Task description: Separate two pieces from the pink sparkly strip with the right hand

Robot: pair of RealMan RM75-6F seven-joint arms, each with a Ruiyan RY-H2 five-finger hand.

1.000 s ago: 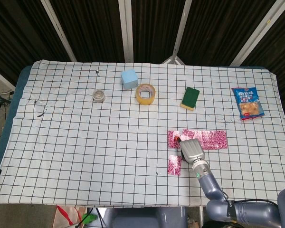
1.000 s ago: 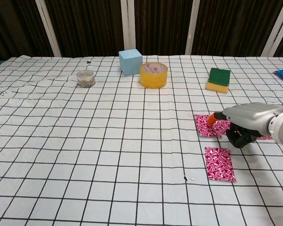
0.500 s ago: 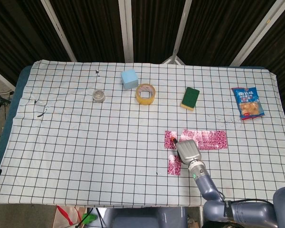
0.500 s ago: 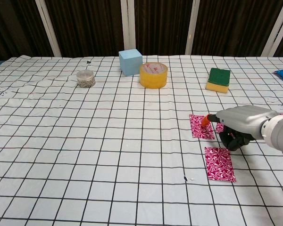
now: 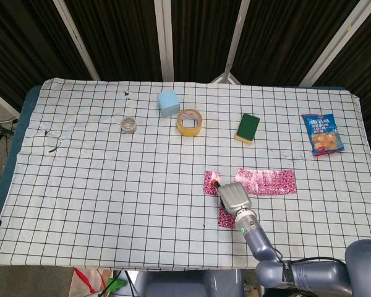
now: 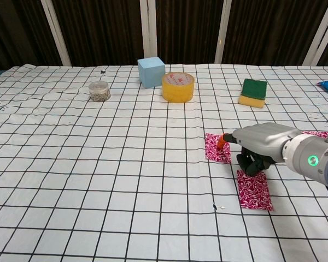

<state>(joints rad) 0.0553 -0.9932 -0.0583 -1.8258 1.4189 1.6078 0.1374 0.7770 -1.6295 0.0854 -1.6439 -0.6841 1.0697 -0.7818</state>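
The checked tablecloth [image 5: 111, 185] carries everything, and most of it has stayed put; the change is near the right arm. The pink strip [image 5: 266, 181] still lies flat toward the right side, but the small square piece [image 6: 217, 148] that sat against its left end a second ago has slid leftward and now lies apart from it, with bare cloth between the two in the head view. The right hand [image 6: 258, 143] has travelled left with that piece, an orange fingertip [image 6: 224, 140] pressing down on its right edge while the other fingers curl under the palm; it pins the piece and grips nothing. An earlier piece [image 6: 255, 189] rests just in front of the hand, unmoved. That makes two pieces off the strip, so the task looks all but done, with only lifting the finger away left. The left hand's fingertips show at the left edge of the head view
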